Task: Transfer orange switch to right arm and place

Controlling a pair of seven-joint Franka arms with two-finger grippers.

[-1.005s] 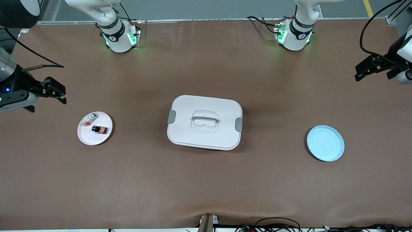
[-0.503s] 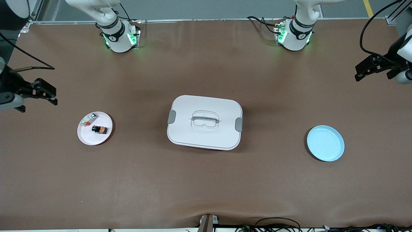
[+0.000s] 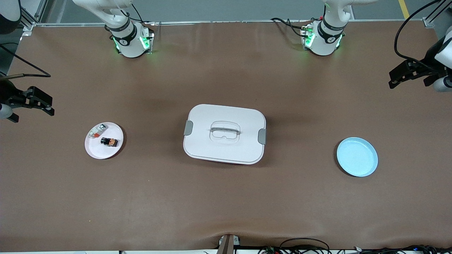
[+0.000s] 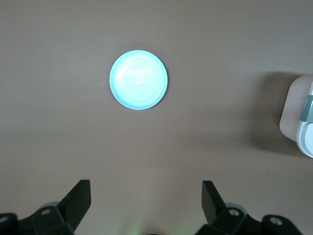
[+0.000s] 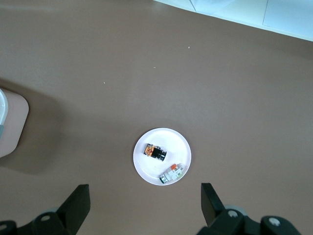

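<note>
Two grippers: both up in the air at the ends of the tabletop (image 3: 226, 197), neither holding anything.
Right gripper (image 3: 35, 102): over bare tabletop at the right arm's end; it has drawn outward, away from the pink plate (image 3: 92, 148), across the last second. Jaws released, spread wide in the right wrist view (image 5: 144, 208).
Left gripper (image 3: 400, 75): over bare tabletop at the left arm's end, unmoved across the same second; this arm waits. Jaws released, spread wide in the left wrist view (image 4: 146, 203).
Orange switch (image 3: 109, 141): lies on the pink plate (image 5: 181, 147), also seen from the right wrist (image 5: 155, 152), untouched and in the same spot as a second ago.
White-and-grey piece (image 3: 97, 131): on the same plate, beside the switch, apart from it.
Blue plate (image 3: 367, 167): bare, toward the left arm's end.
White lidded box (image 3: 247, 116): mid-tabletop, between the plates, lid on.
Meaning for the task: the only motion is a retreat from the switch, so no pickup or handover appears begun.
</note>
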